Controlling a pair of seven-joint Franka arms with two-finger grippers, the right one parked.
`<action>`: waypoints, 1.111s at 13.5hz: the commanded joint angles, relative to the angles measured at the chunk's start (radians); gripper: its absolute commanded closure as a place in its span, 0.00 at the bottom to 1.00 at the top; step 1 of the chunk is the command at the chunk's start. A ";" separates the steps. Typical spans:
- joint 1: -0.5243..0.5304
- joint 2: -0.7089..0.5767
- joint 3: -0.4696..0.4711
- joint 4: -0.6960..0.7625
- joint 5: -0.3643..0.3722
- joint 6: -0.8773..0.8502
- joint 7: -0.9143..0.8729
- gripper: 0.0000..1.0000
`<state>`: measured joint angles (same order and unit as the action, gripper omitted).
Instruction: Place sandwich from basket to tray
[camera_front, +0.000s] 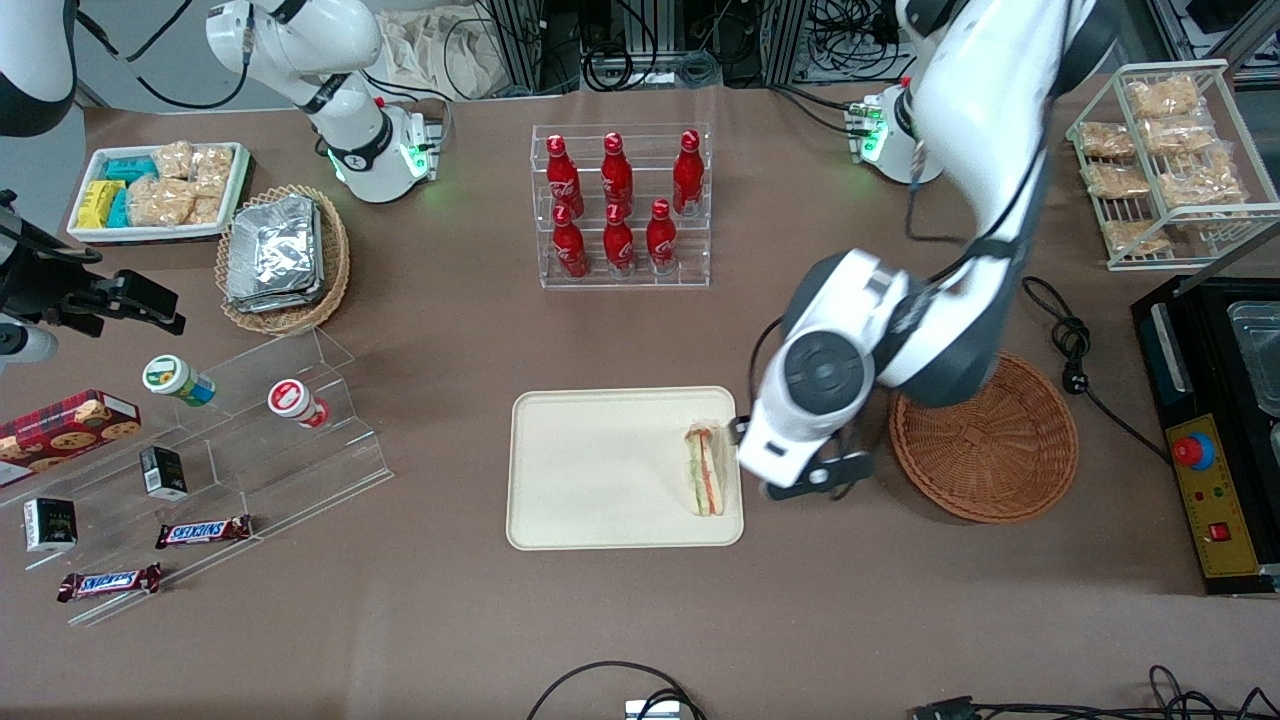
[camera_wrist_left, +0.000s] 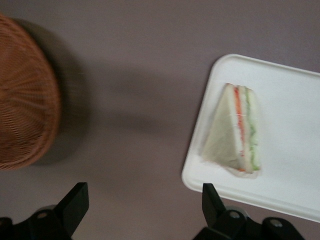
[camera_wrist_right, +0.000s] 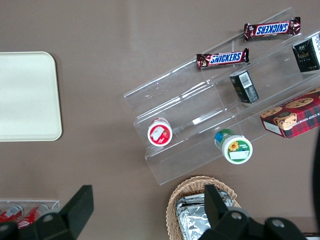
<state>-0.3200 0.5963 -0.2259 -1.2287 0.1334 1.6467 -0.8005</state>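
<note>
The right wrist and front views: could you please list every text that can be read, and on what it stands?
"SNICKERS": chocolate bar on the clear stand.
"SNICKERS": second bar beside it.
Red bottles: script too small to read.
Cookie box, dark cartons, jar lids: print too small.
Sandwich, tray, basket, end effector: no text.

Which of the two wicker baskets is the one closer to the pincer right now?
The reddish-brown basket, empty and beside the open pincer, which hangs over bare table between it and the tray. The lighter tan basket holds foil packets, toward the parked arm's end.
</note>
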 joint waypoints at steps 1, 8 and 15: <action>0.071 -0.333 -0.001 -0.407 -0.014 0.088 -0.025 0.00; 0.180 -0.599 0.003 -0.723 -0.017 0.222 -0.011 0.00; 0.381 -0.656 0.005 -0.706 -0.070 0.134 0.327 0.00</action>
<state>0.0150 -0.0194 -0.2112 -1.9261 0.0801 1.8155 -0.5758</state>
